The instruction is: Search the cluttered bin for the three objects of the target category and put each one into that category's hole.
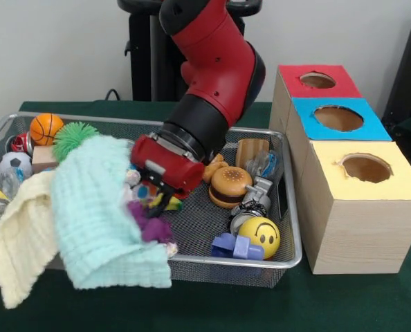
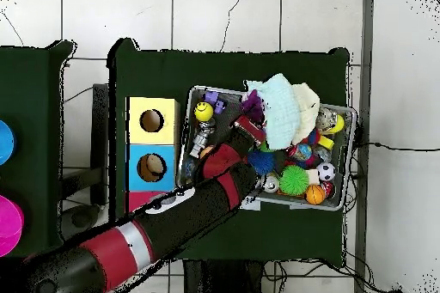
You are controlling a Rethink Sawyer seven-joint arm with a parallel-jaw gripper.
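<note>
The silver wire-mesh bin [image 1: 292, 259] holds a heap of toys and cloths. My gripper [image 1: 158, 198] is down inside the bin at its middle, right beside a mint-green cloth [image 1: 102, 207], among small colourful toys; its tips are buried there. It also shows in the overhead view [image 2: 249, 128]. A small pale pink-and-tan shape [image 1: 132, 177] pokes out at the cloth's edge next to the gripper; I cannot tell what it is. No striped tiger toy shows. The red-topped hole [image 1: 317, 80] is on the farthest box to the right of the bin.
Blue-topped hole [image 1: 338, 117] and yellow-topped hole [image 1: 366, 167] sit nearer in the row. In the bin: burger toy [image 1: 230, 185], yellow smiley ball [image 1: 259, 235], green spiky ball [image 1: 75, 136], orange basketball [image 1: 46, 128], cream cloth [image 1: 25, 235] hanging over the front rim.
</note>
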